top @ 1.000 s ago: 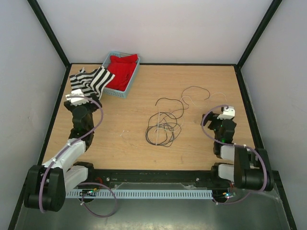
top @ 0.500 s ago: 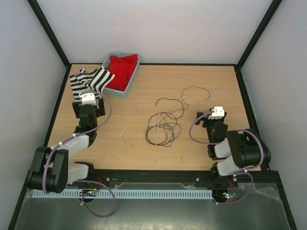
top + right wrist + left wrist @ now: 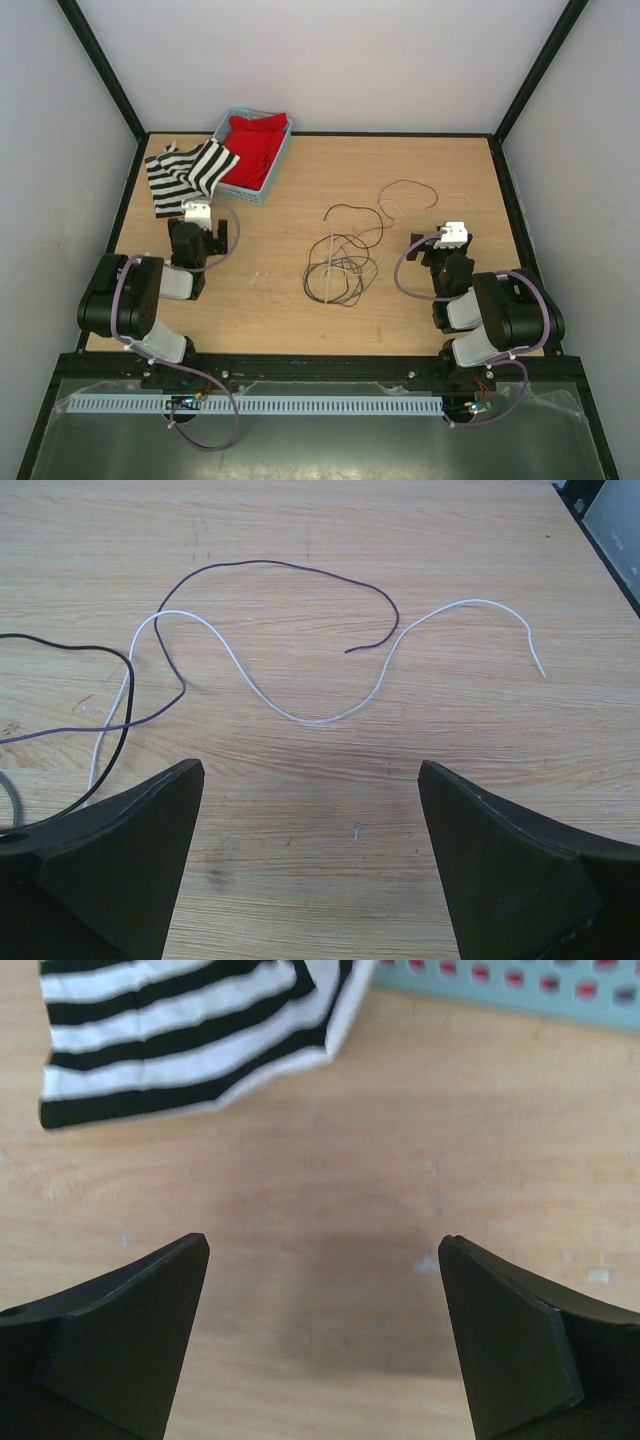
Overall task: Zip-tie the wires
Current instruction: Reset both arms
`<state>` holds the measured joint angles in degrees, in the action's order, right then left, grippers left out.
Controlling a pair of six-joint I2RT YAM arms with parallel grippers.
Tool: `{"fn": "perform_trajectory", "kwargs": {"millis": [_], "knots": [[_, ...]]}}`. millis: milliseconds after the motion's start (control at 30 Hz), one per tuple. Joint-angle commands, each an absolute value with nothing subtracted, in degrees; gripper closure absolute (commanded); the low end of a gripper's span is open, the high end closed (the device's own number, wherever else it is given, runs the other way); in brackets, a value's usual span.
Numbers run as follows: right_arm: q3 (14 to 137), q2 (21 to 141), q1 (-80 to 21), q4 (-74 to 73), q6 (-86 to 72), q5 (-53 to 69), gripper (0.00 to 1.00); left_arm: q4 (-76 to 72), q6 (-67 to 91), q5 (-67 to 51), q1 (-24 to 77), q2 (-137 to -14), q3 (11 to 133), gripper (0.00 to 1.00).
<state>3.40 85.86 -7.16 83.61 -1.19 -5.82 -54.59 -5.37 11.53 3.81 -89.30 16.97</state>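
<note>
Wires [image 3: 342, 262] in a loose tangle mid-tabletop [image 3: 270, 290] — coils bunched toward the near side, loose ends trailing off to the far right. No tie visible around the bundle; a pale sliver at its left edge too small to identify. In the right wrist view, purple wire [image 3: 280, 590] and white wire [image 3: 300, 680] curling free on bare wood, black wire [image 3: 90, 710] at left.

Left gripper [image 3: 325, 1330] spread wide, holding nothing, above bare wood just near of striped cloth [image 3: 185, 170]. Right gripper [image 3: 310, 860] equally wide, empty, to the right of the tangle. Both arms folded back toward their bases, apart from the wires — fits either a bundle awaiting gathering or a parked rest pose.

Blue basket [image 3: 236, 186] with red cloth [image 3: 255, 145] far left. No labels or writing readable.
</note>
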Motion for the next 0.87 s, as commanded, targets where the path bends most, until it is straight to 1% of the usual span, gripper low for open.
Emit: {"fn": "perform_trajectory", "kwargs": {"millis": [0,833], "knots": [[4.62,85.17,-7.43,84.05,-1.03,-6.34,0.01,-51.10,-2.13,8.45,0.86,-88.02,21.99,0.01],[4.39,85.17,-7.47,84.51,-0.87,-6.26,0.01,-51.59,-2.89,8.70,1.28,-88.35,22.10,0.01]]}}
